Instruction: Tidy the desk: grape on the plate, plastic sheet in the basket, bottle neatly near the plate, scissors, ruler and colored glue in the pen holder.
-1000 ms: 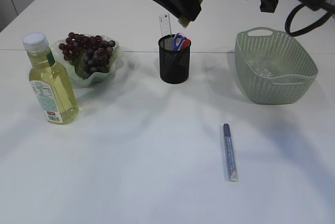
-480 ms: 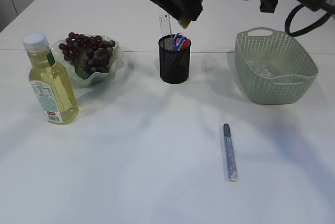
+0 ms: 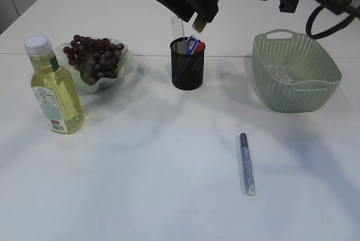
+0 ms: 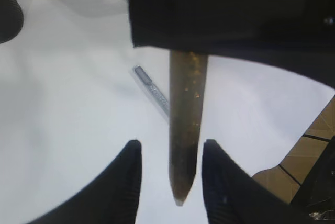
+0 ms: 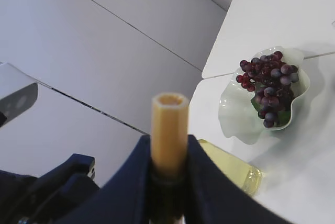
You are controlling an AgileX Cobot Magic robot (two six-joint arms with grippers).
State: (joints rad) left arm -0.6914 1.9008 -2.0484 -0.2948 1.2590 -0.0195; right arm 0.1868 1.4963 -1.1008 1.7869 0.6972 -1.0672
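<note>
Here, the right gripper (image 5: 168, 169) is clamped on a gold glue pen (image 5: 169, 132) high above the black pen holder (image 3: 187, 64). The left gripper (image 4: 171, 182) stands with its fingers (image 4: 128, 182) apart on either side of that same pen's tip, seemingly not touching it, though the close view is dim. The ruler (image 3: 177, 27) and scissors (image 3: 193, 44) stand in the holder. A second, blue glue pen (image 3: 246, 164) lies flat on the table (image 3: 157, 184), well apart from the holder. The grapes (image 3: 95, 55) sit on the plate (image 3: 125, 66), with the bottle (image 3: 53, 89) upright just beside it. The plastic sheet (image 3: 284, 73) appears to lie in the basket (image 3: 315, 92).
</note>
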